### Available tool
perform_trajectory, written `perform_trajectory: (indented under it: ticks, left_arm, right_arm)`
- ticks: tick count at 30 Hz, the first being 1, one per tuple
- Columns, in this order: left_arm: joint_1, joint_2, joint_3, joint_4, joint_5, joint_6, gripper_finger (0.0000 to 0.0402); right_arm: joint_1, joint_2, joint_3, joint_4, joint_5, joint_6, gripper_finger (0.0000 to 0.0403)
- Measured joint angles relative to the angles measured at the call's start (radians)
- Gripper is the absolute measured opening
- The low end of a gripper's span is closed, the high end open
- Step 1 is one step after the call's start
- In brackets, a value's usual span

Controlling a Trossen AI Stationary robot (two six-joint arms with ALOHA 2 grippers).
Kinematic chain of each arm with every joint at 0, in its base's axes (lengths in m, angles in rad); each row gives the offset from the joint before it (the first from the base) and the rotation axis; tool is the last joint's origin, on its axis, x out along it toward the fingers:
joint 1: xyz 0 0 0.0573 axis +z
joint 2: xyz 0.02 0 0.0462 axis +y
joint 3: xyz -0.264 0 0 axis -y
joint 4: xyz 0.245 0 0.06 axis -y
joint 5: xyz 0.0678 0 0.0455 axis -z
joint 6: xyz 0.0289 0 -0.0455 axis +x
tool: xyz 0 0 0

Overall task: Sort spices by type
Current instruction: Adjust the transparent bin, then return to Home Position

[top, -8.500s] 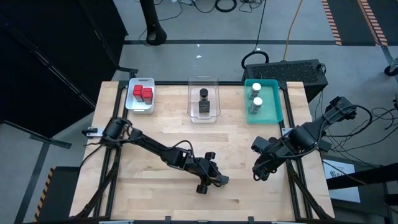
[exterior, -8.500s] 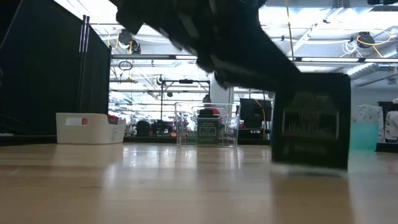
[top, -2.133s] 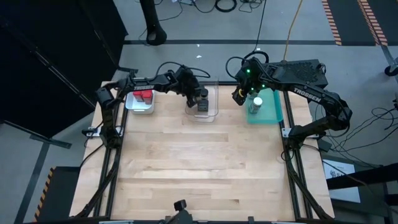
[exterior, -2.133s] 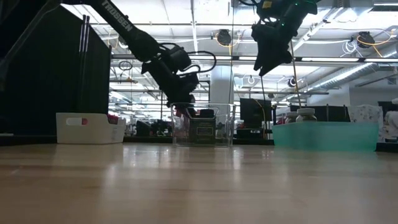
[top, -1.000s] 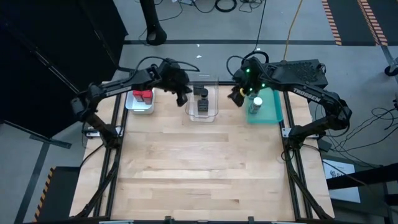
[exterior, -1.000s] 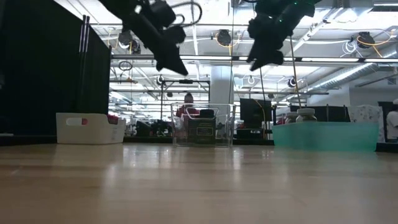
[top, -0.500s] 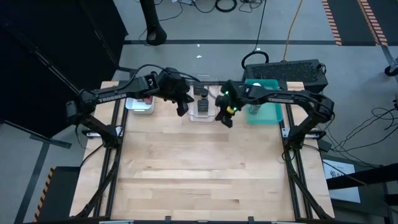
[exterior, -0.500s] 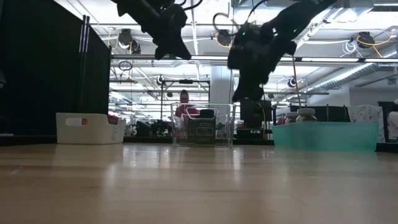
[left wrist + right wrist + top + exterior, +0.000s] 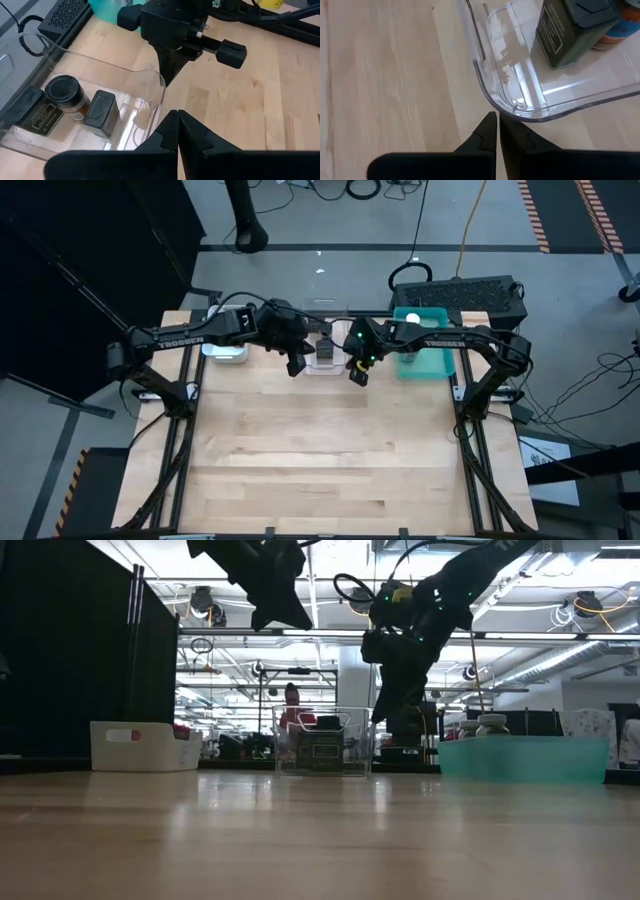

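Note:
A clear tray [image 9: 326, 352] stands at the far middle of the table. It holds two dark tins [image 9: 102, 112] [image 9: 31, 111] and a dark-capped jar [image 9: 64, 93]. A white-capped jar [image 9: 411, 319] stands in the teal tray [image 9: 437, 356]. My left gripper [image 9: 177, 119] is shut and hangs high over the clear tray's near left corner [image 9: 296, 367]. My right gripper [image 9: 496, 116] is shut, slants down and stands low at the tray's near right corner [image 9: 357, 374]. My right gripper's shut fingertips [image 9: 490, 120] stand against the outer curve of the clear tray's near right corner [image 9: 492, 102], coming from above and the near side. Whether they touch the tray wall I cannot tell.
A white tray [image 9: 145, 745] stands at the far left, mostly under my left arm in the high view. The two arms meet close together over the clear tray. The near half of the wooden table [image 9: 320, 460] lies bare.
My right gripper has swung from the near side of the teal tray toward the table's far edge and left and come down to the clear tray's near right corner. My left gripper has gone a long way toward the far edge, to the clear tray's left side.

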Motion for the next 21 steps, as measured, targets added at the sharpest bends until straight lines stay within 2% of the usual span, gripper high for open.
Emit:
perform_trajectory:
  ticks: [5,9,13,16,19,21]
  left_arm:
    - [0.0,0.0,0.0,0.0,-0.001,-0.001,0.0006]
    - [0.0,-0.013,-0.001,-0.016,0.004,-0.026,0.0006]
    - [-0.017,-0.073,-0.001,-0.007,0.054,0.012,0.0006]
    - [-0.044,-0.148,-0.002,0.1,0.078,0.101,0.0006]
    - [-0.027,-0.242,-0.027,0.19,0.115,0.128,0.0006]
    - [-0.014,-0.316,-0.081,0.23,0.133,0.114,0.0004]
  right_arm:
    - [0.0,-0.001,0.001,-0.019,-0.011,0.02,0.0001]
    - [0.006,-0.034,0.001,-0.135,-0.015,0.02,0.0001]
    - [0.007,-0.107,0.001,-0.241,-0.091,-0.009,0.0001]
    - [0.005,-0.181,0.0,-0.201,-0.179,-0.074,0.0]
    - [-0.007,-0.255,0.002,-0.071,-0.291,-0.168,0.0]
    - [-0.015,-0.299,0.001,-0.003,-0.304,-0.186,0.0]
